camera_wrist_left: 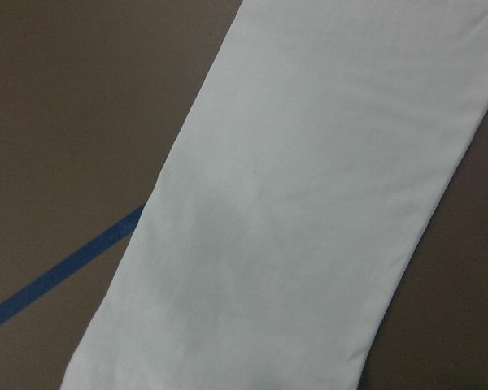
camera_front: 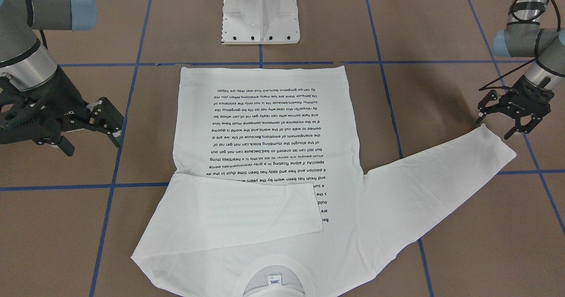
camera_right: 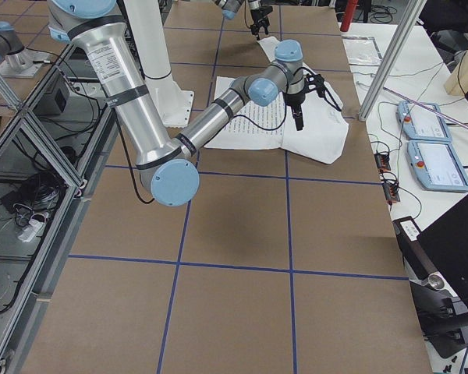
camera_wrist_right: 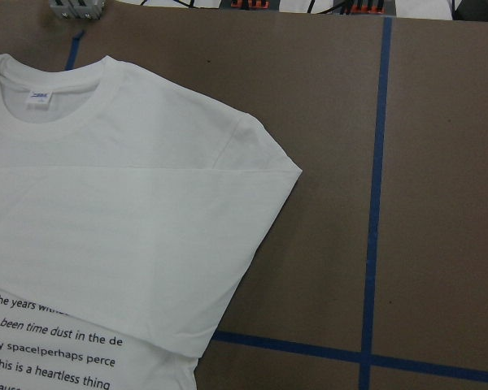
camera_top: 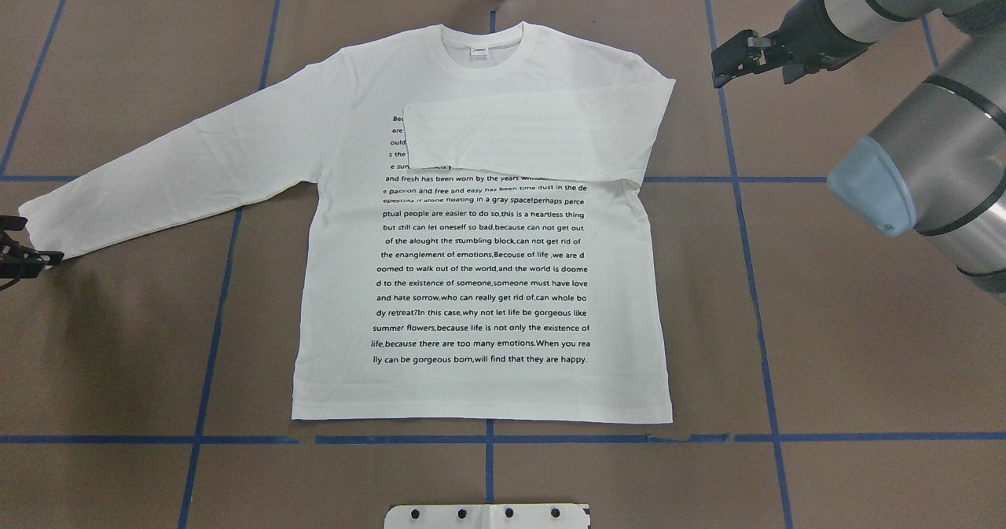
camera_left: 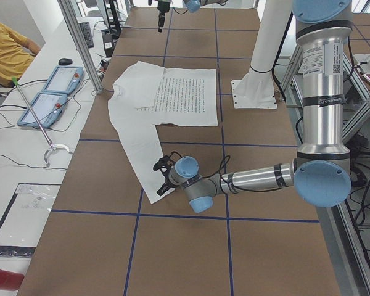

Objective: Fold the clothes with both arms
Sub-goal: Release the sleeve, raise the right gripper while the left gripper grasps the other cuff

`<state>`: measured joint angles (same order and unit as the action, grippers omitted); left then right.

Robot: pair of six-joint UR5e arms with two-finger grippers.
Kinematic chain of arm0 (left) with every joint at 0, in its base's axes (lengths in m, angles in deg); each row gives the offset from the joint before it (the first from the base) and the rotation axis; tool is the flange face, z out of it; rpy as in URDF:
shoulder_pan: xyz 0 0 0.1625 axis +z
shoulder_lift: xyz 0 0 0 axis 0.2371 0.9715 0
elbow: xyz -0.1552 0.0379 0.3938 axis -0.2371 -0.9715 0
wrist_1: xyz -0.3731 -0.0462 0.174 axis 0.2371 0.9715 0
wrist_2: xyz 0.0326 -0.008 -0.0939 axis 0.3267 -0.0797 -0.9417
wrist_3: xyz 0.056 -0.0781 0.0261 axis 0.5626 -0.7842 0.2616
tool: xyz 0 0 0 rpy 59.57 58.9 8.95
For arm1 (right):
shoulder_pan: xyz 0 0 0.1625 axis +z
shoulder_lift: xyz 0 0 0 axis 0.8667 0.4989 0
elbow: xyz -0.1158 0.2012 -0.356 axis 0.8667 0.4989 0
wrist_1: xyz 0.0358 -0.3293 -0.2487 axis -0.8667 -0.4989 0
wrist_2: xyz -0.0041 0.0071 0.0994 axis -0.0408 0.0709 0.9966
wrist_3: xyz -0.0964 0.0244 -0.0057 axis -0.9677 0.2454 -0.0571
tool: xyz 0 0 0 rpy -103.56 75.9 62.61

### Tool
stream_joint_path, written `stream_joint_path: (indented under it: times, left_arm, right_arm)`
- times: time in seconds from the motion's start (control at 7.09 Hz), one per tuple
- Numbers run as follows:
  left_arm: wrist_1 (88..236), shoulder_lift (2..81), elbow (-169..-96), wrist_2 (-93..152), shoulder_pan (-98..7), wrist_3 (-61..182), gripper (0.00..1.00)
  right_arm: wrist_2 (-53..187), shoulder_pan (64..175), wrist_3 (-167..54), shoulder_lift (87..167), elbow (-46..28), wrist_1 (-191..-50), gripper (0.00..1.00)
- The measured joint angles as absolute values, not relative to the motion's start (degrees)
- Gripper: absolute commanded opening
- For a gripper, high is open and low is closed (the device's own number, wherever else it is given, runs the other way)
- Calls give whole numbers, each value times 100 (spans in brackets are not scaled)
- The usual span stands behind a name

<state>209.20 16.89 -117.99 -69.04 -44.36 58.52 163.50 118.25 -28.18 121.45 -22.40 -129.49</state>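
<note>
The white shirt [camera_top: 487, 277] lies flat on the brown table [camera_top: 864, 340] with its black words facing up. It sits between the 2 end effectors.

The left end effector [camera_front: 499, 122] hangs just over the end of the long sleeve [camera_top: 181, 171]. That sleeve is stretched straight out from the shirt toward it. Its 2 fingers are spread apart and hold nothing. The cuff [camera_front: 499, 144] lies just under them, and I cannot tell if they touch it. Its wrist view shows the sleeve right below.

The right end effector [camera_front: 93, 143] is up off the table, near the shirt's other shoulder, out past the cloth. Its fingers are wide apart too, with nothing in them. The sleeve on its side [camera_top: 534, 140] is folded flat across the chest and covers some of the top words. The shirt's bottom edge is far from both end effectors.
</note>
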Motion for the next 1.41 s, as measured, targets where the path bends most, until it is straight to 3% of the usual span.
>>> stream_joint_path:
  times: [0.14, 0.28, 0.85, 0.99, 1.41]
  left_arm:
    - [20920, 1688, -11797, -6881, -4367, 5862, 88]
    - [20920, 1684, -11793, -6853, -4301, 5869, 77]
    - [20917, 1640, -11784, -6790, -4193, 5879, 7]
    - [20925, 1631, -11781, -6792, -4192, 5883, 0]
    - [20948, 1525, -11848, -6794, -4221, 5889, 0]
  right_arm:
    - [16343, 11826, -2818, 12148, -2240, -12949, 100]
    - [16336, 11824, -2818, 12148, -2238, -12948, 100]
    - [16326, 11817, -2818, 12151, -2229, -12949, 100]
    - [16325, 11817, -2816, 12149, -2234, -12948, 100]
    - [16325, 11817, -2804, 12149, -2242, -12948, 100]
